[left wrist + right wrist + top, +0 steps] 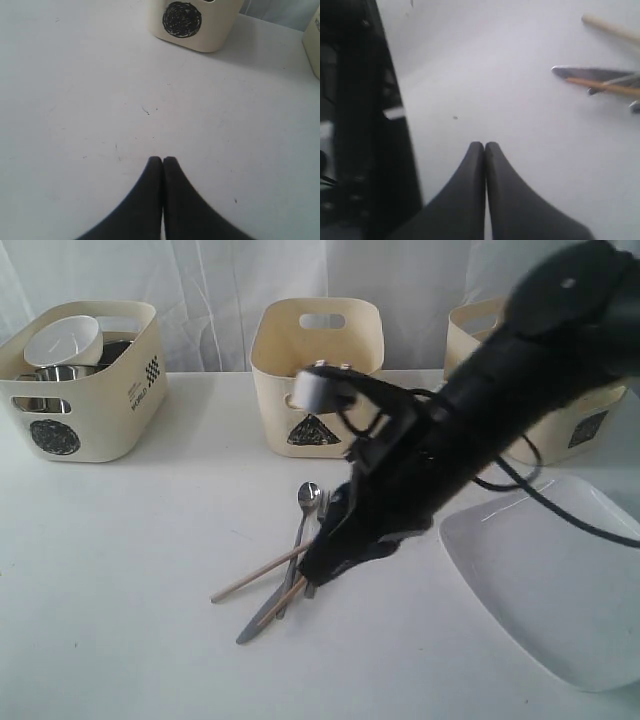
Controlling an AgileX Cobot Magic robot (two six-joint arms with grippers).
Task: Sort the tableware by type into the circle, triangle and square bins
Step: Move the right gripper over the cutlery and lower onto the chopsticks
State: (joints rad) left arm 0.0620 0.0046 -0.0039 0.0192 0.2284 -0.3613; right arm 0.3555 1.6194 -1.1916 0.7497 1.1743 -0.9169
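A steel spoon (308, 496), a fork (322, 502), a knife (262, 620) and wooden chopsticks (255, 577) lie heaped mid-table. My right gripper (325, 565) reaches across over that heap, shut and holding nothing. In the right wrist view, the right gripper (484, 144) hangs over bare table, with the knife (590, 73) and chopsticks (610, 27) off to one side. The circle bin (85, 380) holds the white bowl (65, 340) and steel pieces (50, 375). The triangle bin (315, 375) stands behind the heap. My arm partly hides the square bin (560, 410). The white plate (555, 575) lies at the right. My left gripper (162, 159) is shut and holds nothing.
In the left wrist view, the circle bin (182, 20) stands ahead across bare white table (100, 100), and another bin's corner (314, 35) shows at the edge. A white curtain (200, 280) hangs behind the bins. The left arm does not show in the exterior view.
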